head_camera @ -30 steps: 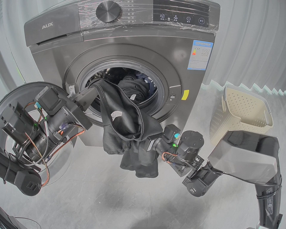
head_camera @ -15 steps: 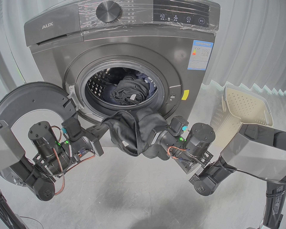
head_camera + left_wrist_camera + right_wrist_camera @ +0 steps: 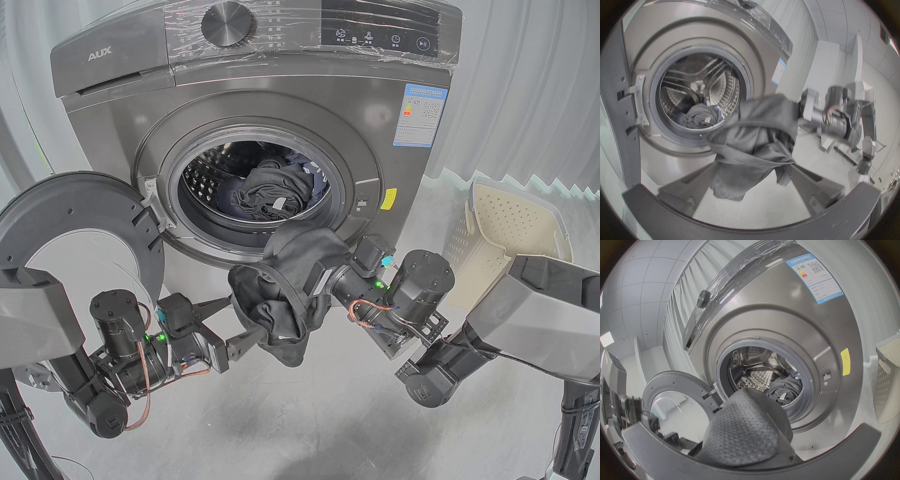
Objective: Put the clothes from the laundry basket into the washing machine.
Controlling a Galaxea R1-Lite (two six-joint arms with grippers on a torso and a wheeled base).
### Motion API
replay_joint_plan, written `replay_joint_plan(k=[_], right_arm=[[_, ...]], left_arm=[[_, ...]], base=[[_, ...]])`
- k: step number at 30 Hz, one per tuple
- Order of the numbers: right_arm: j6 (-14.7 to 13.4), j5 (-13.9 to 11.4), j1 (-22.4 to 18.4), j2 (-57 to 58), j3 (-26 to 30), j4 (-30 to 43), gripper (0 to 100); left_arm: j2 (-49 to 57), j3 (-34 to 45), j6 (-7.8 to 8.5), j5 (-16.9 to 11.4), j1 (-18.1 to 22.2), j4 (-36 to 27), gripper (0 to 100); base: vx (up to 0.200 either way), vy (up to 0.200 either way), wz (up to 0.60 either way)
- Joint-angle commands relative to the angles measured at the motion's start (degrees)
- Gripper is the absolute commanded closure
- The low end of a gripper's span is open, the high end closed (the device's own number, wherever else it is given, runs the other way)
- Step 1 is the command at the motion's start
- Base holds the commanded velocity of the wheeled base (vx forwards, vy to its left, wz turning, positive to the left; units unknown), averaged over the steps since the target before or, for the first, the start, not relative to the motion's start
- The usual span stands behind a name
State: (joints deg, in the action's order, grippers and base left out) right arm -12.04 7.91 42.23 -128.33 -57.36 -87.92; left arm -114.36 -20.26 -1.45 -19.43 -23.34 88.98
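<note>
A dark garment (image 3: 284, 284) hangs in front of the washing machine (image 3: 250, 100), just below its round opening. My right gripper (image 3: 307, 273) is shut on it, with the fingers buried in the cloth (image 3: 747, 430). My left gripper (image 3: 247, 317) sits low and to the left, open. The garment's (image 3: 753, 140) lower folds hang between its spread fingers (image 3: 684, 187). Dark clothes (image 3: 274, 190) lie inside the drum (image 3: 784, 390). The cream laundry basket (image 3: 515, 228) stands to the right of the machine.
The machine's round door (image 3: 69, 206) is swung open to the left, right behind my left arm. Grey floor (image 3: 300, 412) stretches out in front of the machine. A pale curtain (image 3: 531, 94) hangs behind the basket.
My left gripper came down from the drum mouth with the garment and then began to open. The right gripper rose a little toward the opening with the garment bunched on it.
</note>
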Motion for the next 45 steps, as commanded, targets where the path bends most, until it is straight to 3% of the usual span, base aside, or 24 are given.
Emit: replay_joint_plan(k=[1,7,10,20,23,39,45], right_arm=[[-0.08,0.09,-1.1,0.71,-1.27,0.12,100],[-0.08,0.09,-0.39,0.71,-1.97,0.2,100],[0.0,0.09,0.31,0.27,-1.79,0.2,100],[0.09,0.17,1.63,-1.31,-1.44,0.2,100],[0.09,0.09,1.98,-2.1,-1.53,0.2,100],[0.27,0.26,4.97,-3.07,-1.97,0.2,100],[0.18,0.61,6.99,-2.1,-1.53,0.2,100]], left_arm=[[-3.59,2.33,1.36,-0.08,-0.39,0.14,0],[-3.85,6.2,3.56,-3.51,-1.26,0.14,0],[-3.59,5.93,4.26,-3.77,-1.62,0.14,0],[0.89,1.01,3.21,-4.47,-1.09,0.14,0],[1.95,-0.13,2.15,-4.47,-1.26,0.14,0],[-2.89,-2.94,2.42,-4.47,-2.67,0.23,0],[-7.28,-6.81,2.77,-2.8,-1.88,0.32,0]], base=[[0.0,0.0,0.0],[0.0,0.0,0.0],[0.0,0.0,0.0],[0.0,0.0,0.0],[0.0,0.0,0.0],[0.0,0.0,0.0],[0.0,0.0,0.0]])
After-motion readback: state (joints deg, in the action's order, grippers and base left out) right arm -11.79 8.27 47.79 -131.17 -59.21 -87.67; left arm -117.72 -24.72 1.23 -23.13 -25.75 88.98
